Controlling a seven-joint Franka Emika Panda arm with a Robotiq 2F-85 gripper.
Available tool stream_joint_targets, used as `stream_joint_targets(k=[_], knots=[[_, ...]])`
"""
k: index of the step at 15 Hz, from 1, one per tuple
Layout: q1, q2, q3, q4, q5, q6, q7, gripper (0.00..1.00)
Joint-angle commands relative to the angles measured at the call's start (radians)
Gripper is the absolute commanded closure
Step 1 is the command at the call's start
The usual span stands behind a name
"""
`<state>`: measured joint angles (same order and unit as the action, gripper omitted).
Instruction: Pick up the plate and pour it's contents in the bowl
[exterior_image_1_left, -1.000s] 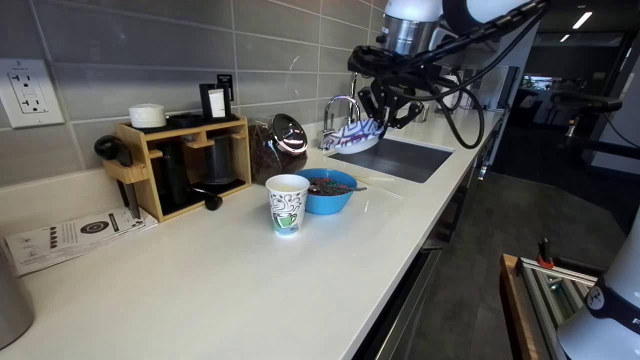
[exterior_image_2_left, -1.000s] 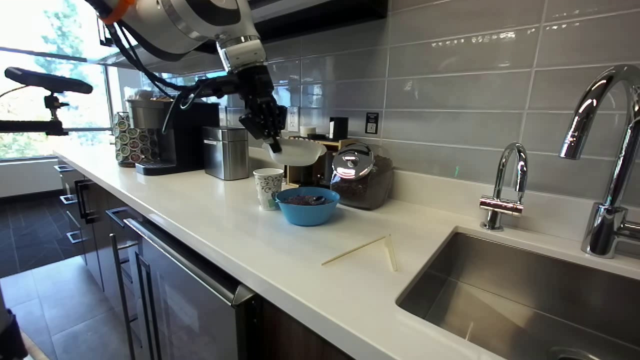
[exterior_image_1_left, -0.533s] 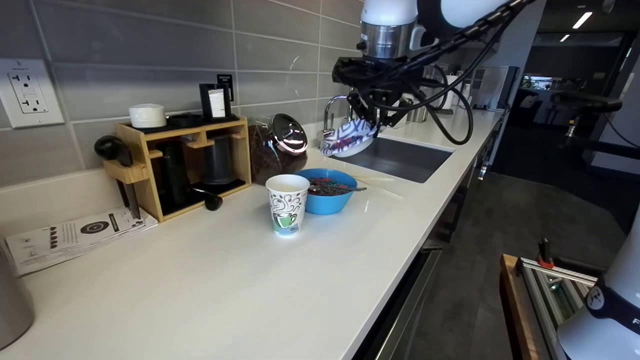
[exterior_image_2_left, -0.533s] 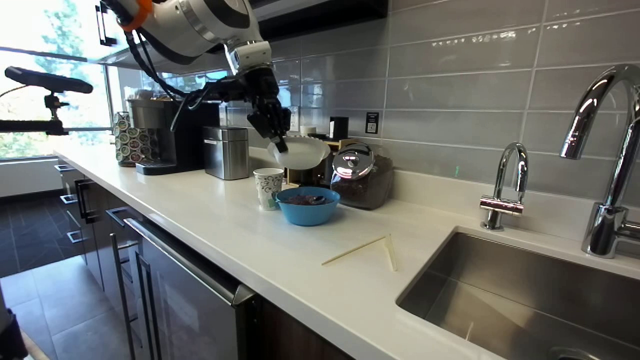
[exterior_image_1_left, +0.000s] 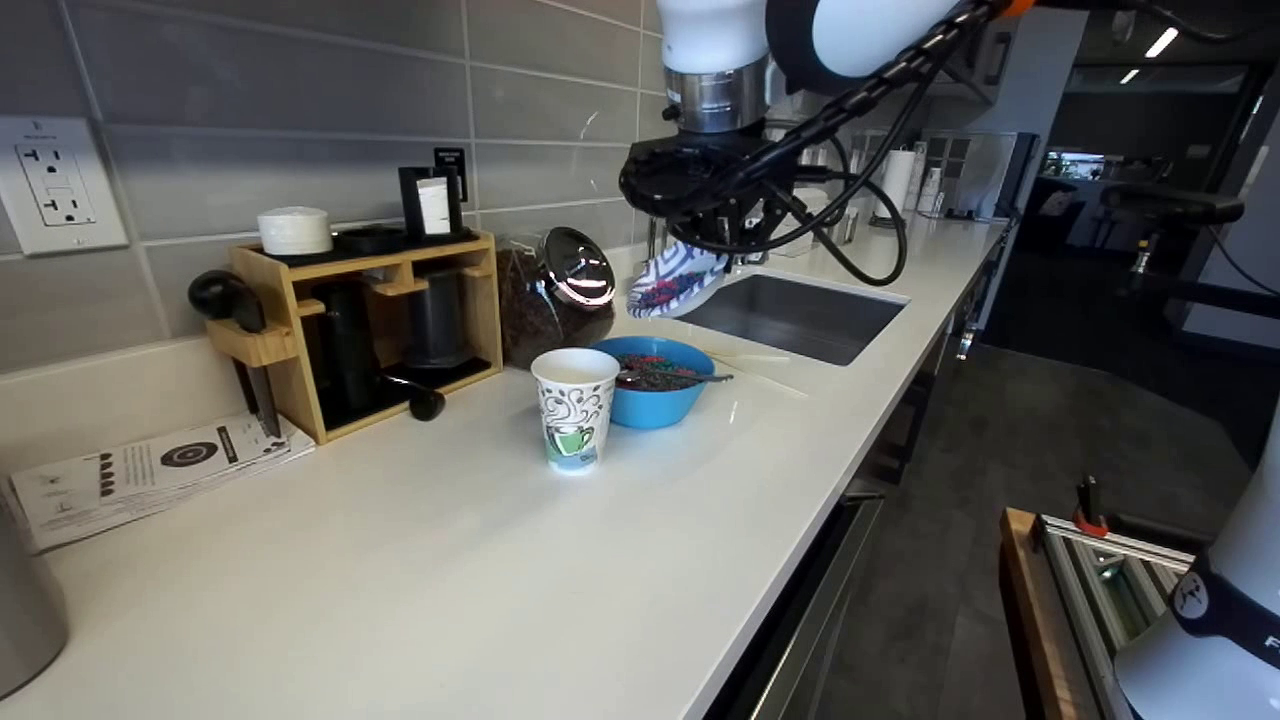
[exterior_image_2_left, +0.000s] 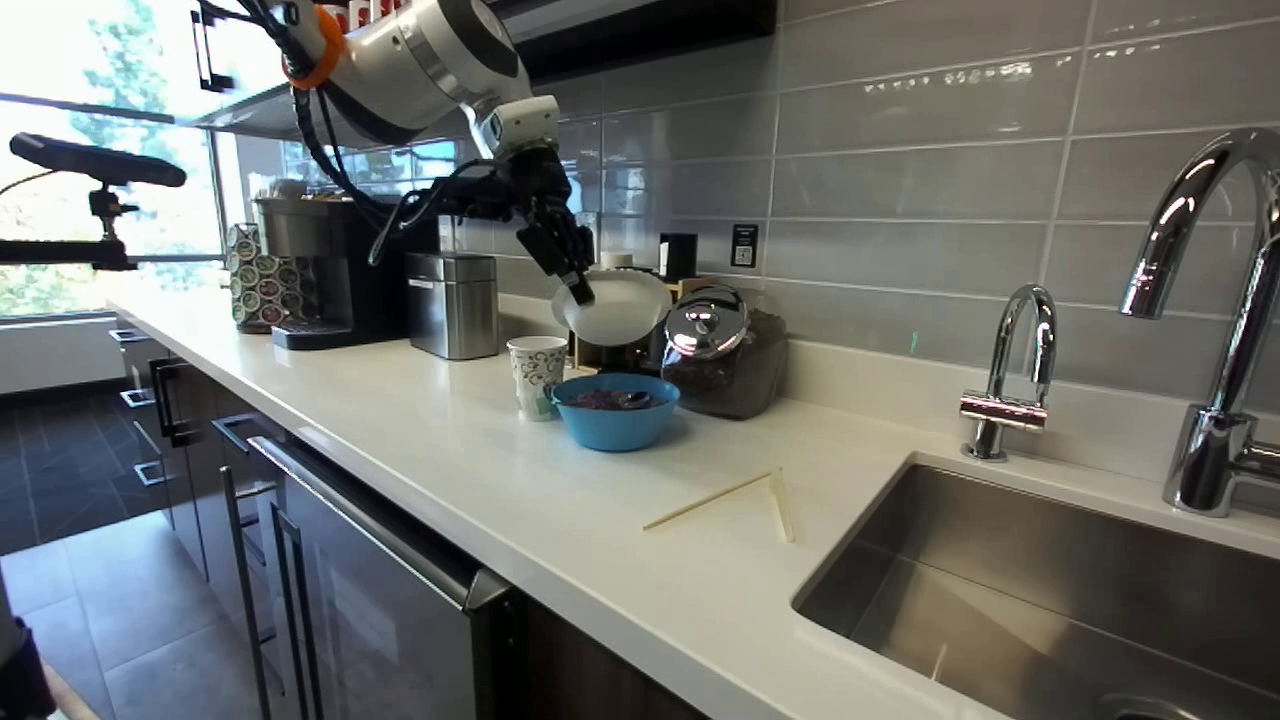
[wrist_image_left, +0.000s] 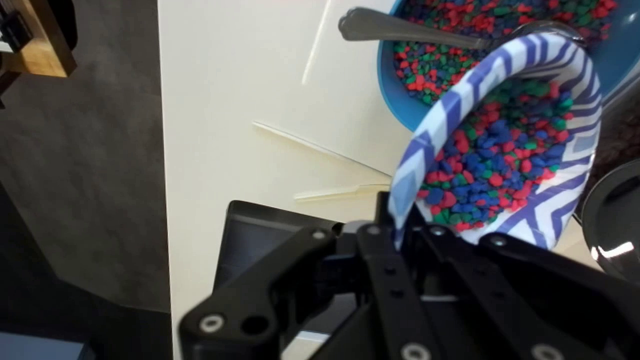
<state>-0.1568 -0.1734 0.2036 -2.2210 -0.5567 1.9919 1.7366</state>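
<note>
Below your reach runs the white counter (exterior_image_1_left: 450, 560), where anything you spill will likely scatter. The lidded jar (exterior_image_1_left: 550, 310) stands at the back; swing too far that way and you could knock it. Your gripper (wrist_image_left: 397, 220) is clenched on one edge of the plate (wrist_image_left: 565, 192), a single-spot hold, so the rim may twist or slip if you rotate quickly. The plate hangs tilted in the air, its far end overlapping the blue bowl (exterior_image_2_left: 615, 425) in the wrist view; stop short and part of what it carries probably misses. Just beside the bowl stands the paper cup (exterior_image_1_left: 575, 420); overshoot and it could catch strays or get bumped. The spoon (wrist_image_left: 420, 32) rests in the bowl, its scoop end lined up with the plate's lip in the wrist view, so coming in too low may knock it. The coloured bits (wrist_image_left: 490, 160) lie in the plate; tip hard and they could rush out together and bounce off the ones in the bowl.
</note>
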Motion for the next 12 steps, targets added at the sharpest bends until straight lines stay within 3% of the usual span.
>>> stream_joint_targets(k=[1, 12], knots=[[0.06, 0.064, -0.03, 0.075, -0.073, -0.078, 0.04, 0.99], [0.165, 0.151, -0.059, 0.162, -0.191, -0.265, 0.015, 0.99]])
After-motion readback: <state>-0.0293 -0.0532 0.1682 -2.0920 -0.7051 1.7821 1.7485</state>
